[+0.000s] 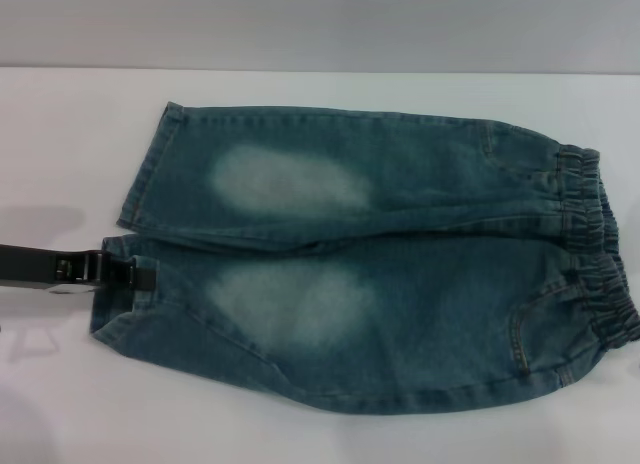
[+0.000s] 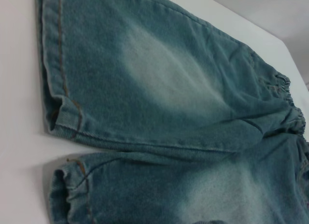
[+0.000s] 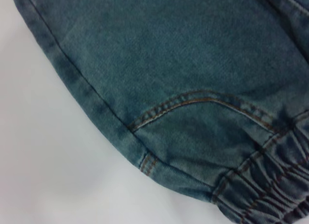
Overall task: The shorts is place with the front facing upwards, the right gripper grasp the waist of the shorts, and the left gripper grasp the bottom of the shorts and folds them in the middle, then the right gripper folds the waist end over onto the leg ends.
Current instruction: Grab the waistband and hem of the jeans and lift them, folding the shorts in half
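Head view shows the shorts [image 1: 370, 259] lying flat on a white table [image 1: 60, 384]. They fill the middle of the frame and run sideways. The near leg lies in the lower half of the frame and the far leg above it. Each leg has a pale patch on it.

At the left edge of the frame, the left gripper [image 1: 143, 274] reaches in low over the table. Its black fingers sit right at the bottom of the shorts [image 1: 120, 284], on the cuff of the near leg. The cuff looks bunched up there, and the fingers look closed on it.

The waist [image 1: 598, 249] is at the right edge of the frame. It is dark and puckered. A curved pocket with tan thread sits just beside it. The right gripper does not show in the head view. The right wrist view looks close at the waist [image 3: 270, 190] and a pocket seam, so that arm is near there. I cannot tell if its fingers are open or closed.

White table shows all around the shorts, with the most room at the lower left and along the near edge. Past the far leg, the table ends at a plain grey wall [image 1: 320, 24].

No writing or labels can be read.
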Controlling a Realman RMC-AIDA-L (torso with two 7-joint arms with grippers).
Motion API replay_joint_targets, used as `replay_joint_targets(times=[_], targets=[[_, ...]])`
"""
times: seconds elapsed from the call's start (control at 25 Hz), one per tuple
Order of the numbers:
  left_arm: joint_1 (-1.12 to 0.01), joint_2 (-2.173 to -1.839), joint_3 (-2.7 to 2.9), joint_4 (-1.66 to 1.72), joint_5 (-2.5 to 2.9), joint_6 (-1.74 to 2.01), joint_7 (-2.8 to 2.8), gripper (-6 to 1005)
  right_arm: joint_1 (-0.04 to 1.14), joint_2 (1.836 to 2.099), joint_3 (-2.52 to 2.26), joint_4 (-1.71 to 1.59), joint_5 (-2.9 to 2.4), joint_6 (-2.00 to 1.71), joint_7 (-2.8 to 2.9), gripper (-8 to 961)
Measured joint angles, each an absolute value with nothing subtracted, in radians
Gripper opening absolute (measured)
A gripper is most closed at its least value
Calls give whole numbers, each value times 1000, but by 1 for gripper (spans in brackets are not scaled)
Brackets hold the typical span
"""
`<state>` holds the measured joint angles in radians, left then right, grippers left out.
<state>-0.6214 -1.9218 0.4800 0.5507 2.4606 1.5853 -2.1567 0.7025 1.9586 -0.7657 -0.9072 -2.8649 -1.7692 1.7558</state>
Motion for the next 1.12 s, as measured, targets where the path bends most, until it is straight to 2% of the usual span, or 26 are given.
replay_joint_targets(times=[0.64, 0.96, 1.12], targets=[[-616, -1923, 484, 550, 2460, 1577, -2157, 21, 717, 1967, -767, -875, -2850, -1746, 1750, 749], [-610, -1923, 485, 551, 2460, 1575, -2155, 22, 723, 1962, -768, -880, -2853, -1750, 1755, 748], [-608, -1923, 485, 550, 2460, 1575, -2147, 23, 724, 1971, -767, -880, -2849, -1744, 1754, 747]])
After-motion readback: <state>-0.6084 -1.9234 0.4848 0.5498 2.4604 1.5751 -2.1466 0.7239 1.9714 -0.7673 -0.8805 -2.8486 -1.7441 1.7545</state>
